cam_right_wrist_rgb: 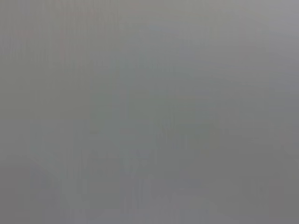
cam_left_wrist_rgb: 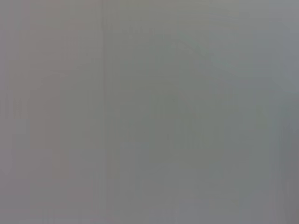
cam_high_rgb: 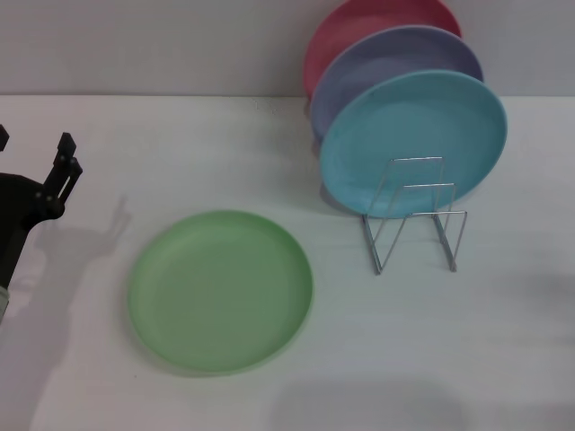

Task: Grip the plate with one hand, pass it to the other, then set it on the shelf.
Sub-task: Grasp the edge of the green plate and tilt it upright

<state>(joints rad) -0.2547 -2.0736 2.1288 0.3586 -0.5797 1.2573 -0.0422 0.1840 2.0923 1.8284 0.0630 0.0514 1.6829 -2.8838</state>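
The light green plate (cam_high_rgb: 220,289) lies flat on the white table, left of centre in the head view. The silver wire shelf (cam_high_rgb: 414,213) stands to its right, further back. My left gripper (cam_high_rgb: 34,148) is at the far left edge, above the table, open and empty, well left of the plate and apart from it. My right gripper is out of view. Both wrist views show only a blank grey field.
A turquoise-blue plate (cam_high_rgb: 413,135), a lavender plate (cam_high_rgb: 386,67) and a red-pink plate (cam_high_rgb: 359,27) stand upright in the back of the shelf. The white table (cam_high_rgb: 449,359) ends at a grey wall behind.
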